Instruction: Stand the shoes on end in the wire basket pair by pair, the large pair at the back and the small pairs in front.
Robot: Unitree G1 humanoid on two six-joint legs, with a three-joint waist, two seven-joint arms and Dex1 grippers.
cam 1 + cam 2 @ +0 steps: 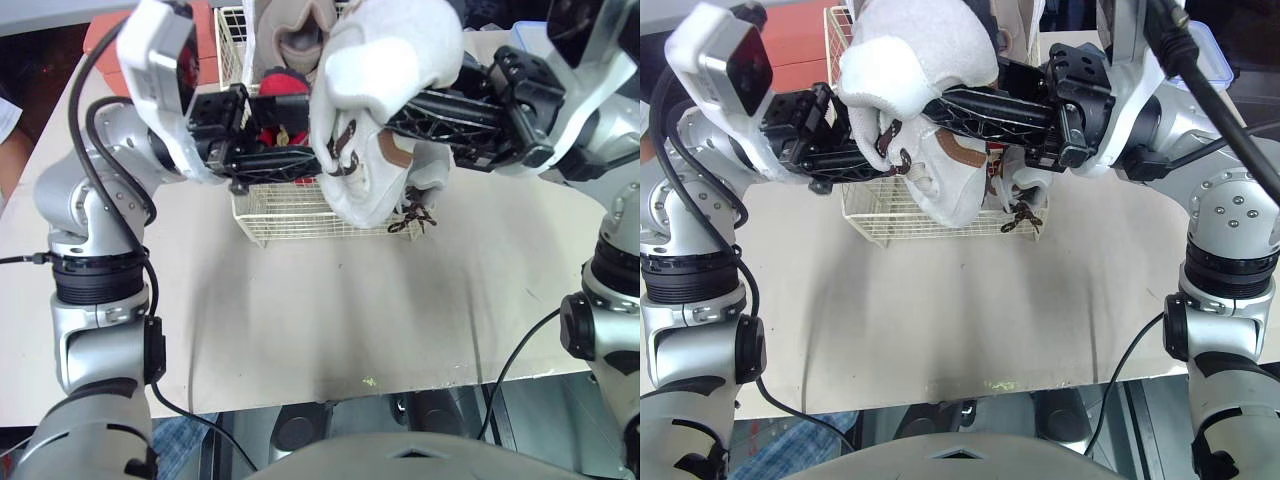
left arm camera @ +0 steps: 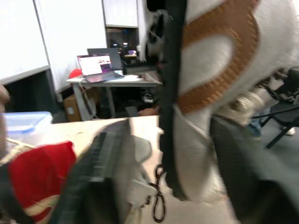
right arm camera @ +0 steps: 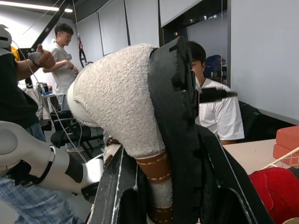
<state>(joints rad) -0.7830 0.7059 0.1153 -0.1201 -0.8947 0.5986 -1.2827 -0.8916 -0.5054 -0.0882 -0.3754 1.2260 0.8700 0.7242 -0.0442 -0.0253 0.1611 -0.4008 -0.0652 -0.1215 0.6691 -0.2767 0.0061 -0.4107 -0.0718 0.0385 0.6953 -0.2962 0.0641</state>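
Observation:
A large white fuzzy shoe [image 1: 385,60] with brown trim and brown laces hangs above the wire basket [image 1: 290,225]. My right gripper [image 1: 392,118] comes in from the right and is shut on it, clamping the black sole and upper [image 3: 140,112]. From the left, my left gripper [image 1: 318,155] reaches the lace area; its fingers [image 2: 100,154] straddle the shoe with a gap, open. A red shoe [image 1: 285,82] and a grey-beige shoe [image 1: 295,40] stand in the basket. A second white shoe [image 1: 432,168] shows under the held one at the basket's right end, its laces [image 1: 408,218] trailing.
The basket stands at the back middle of a beige table [image 1: 350,320], with bare tabletop in front of it. A clear blue-lidded box [image 1: 1210,50] sits at the back right and an orange-red object [image 1: 100,35] at the back left. People [image 3: 212,107] are in the room beyond.

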